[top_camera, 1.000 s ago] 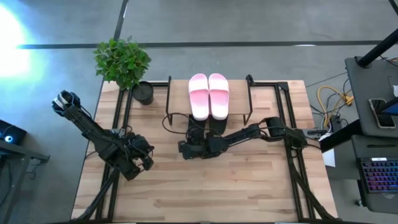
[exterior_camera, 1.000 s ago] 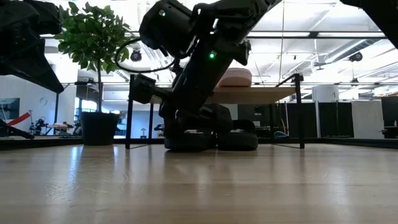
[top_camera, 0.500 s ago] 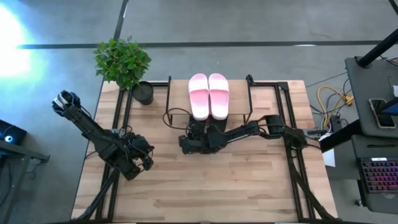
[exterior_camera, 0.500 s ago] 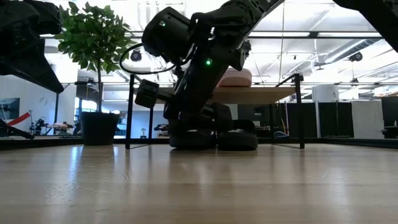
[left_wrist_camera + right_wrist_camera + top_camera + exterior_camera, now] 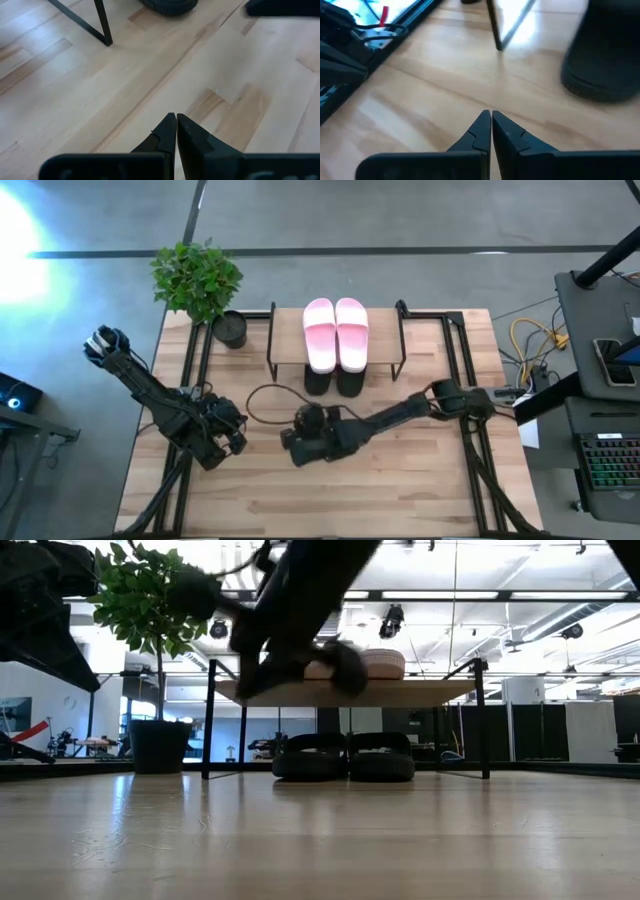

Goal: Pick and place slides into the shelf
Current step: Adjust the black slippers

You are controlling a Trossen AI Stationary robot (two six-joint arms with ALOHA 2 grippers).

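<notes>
The pink pair of slides [image 5: 335, 333] lies side by side on the shelf's plank top [image 5: 285, 335]. The black pair [image 5: 345, 756] stands on the table under the shelf, soles down, ends sticking out at the near side [image 5: 333, 383]. My right gripper [image 5: 290, 442] is shut and empty, above the table near the middle, on the near side of the shelf; its wrist view shows the shut fingers [image 5: 491, 116] and one black slide [image 5: 605, 60] beyond. My left gripper [image 5: 228, 438] is shut and empty at the table's left [image 5: 176, 117].
A potted plant [image 5: 197, 278] with a black pot [image 5: 230, 330] stands at the far left corner, beside the shelf's black side frame [image 5: 271, 340]. Bare wooden tabletop [image 5: 330, 500] stretches from the shelf to the near edge. A cable loops by my right gripper [image 5: 262, 395].
My right gripper has drawn back from the black slides under the shelf toward the table's near edge and a little left, rising off the table. The black pair stays side by side under the shelf.
</notes>
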